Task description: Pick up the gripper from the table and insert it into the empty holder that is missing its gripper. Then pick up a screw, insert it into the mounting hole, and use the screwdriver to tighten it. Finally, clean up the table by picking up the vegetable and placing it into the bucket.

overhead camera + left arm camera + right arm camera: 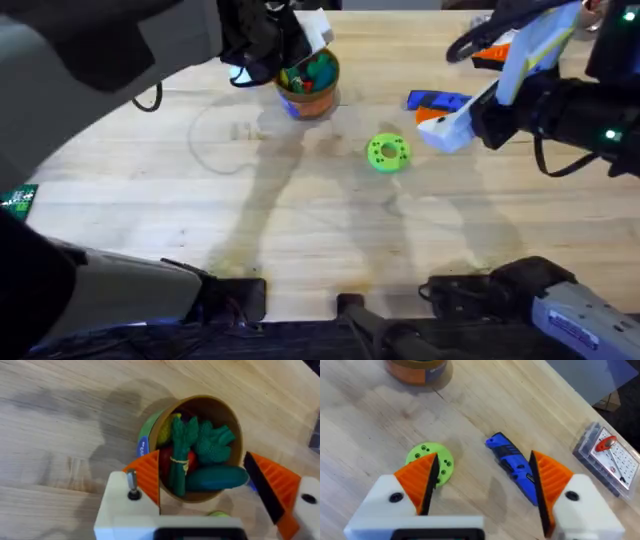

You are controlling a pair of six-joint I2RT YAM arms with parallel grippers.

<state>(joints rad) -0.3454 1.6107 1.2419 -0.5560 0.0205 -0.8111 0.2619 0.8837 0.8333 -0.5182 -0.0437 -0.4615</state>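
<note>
The ochre bucket (312, 82) (200, 405) stands at the back of the table and holds several toy vegetables. A dark-green elongated vegetable (217, 478) lies on top of them, next to a green bundle (178, 460). My left gripper (210, 487) hangs open just over the bucket, its orange fingers (146, 474) straddling the rim. The blue screwdriver (438, 100) (514, 464) lies flat at the right. My right gripper (440, 122) (482, 482) hovers open above it with nothing held. The loose gripper piece, the empty holder and the screw are out of view.
A lime-green ring disc (388, 152) (431, 459) lies near the table's middle, just left of the right gripper. A clear plastic box (492, 50) (607, 456) with small parts sits at the back right. A black cable (555, 165) loops off the right arm.
</note>
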